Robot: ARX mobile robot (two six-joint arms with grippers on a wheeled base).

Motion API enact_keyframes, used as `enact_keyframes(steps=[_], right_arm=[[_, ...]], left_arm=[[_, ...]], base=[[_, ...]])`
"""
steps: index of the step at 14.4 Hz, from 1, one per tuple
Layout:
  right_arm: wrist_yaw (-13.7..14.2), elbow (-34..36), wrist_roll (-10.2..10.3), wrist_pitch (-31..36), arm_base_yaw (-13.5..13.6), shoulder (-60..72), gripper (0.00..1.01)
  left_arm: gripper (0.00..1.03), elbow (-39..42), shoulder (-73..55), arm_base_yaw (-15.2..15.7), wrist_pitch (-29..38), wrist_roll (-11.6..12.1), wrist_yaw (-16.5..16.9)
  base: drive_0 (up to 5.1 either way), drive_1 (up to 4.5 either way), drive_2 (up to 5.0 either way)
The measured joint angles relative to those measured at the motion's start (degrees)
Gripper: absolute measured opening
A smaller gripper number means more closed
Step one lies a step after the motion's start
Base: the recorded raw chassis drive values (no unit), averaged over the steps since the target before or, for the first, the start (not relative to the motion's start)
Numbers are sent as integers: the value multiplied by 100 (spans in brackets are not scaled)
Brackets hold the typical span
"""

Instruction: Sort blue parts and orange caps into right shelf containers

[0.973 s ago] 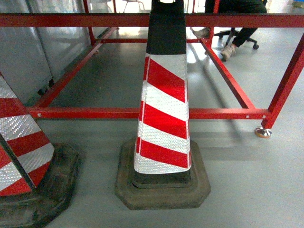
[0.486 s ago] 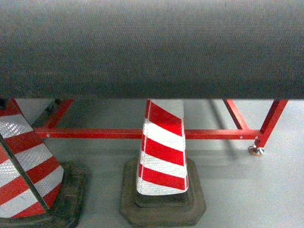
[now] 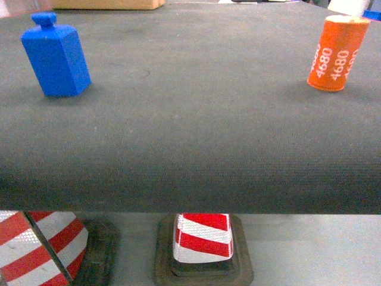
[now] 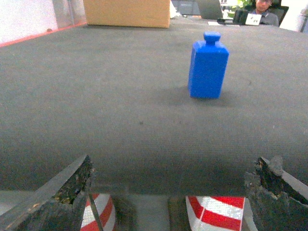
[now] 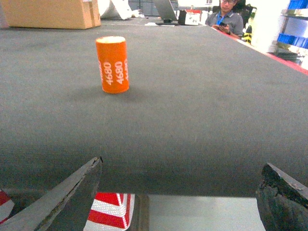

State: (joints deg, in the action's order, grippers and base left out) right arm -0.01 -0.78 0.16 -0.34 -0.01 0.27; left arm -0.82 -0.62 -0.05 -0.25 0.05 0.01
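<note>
Upright on the dark grey worktop stand one blue part at far left and one orange cylinder, printed 4680, at far right, well apart. Left gripper and right gripper hang at the worktop's near edge, fingers spread apart, holding nothing. Striped cones stand on the floor below.

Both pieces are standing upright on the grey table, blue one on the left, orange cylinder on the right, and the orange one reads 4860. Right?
Not quite: the orange cylinder reads 4680, not 4860, as the right wrist view shows clearly. The rest holds: it and the blue piece stand upright on the grey table, blue left, orange right.
</note>
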Motion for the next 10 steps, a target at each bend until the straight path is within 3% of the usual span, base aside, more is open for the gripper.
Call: enact_keyframes(steps=[10], right_arm=[[2, 0, -2, 0, 0, 0, 98]], left_arm=[[98, -2, 0, 0, 4, -2, -2]], base=[[0, 0, 0]])
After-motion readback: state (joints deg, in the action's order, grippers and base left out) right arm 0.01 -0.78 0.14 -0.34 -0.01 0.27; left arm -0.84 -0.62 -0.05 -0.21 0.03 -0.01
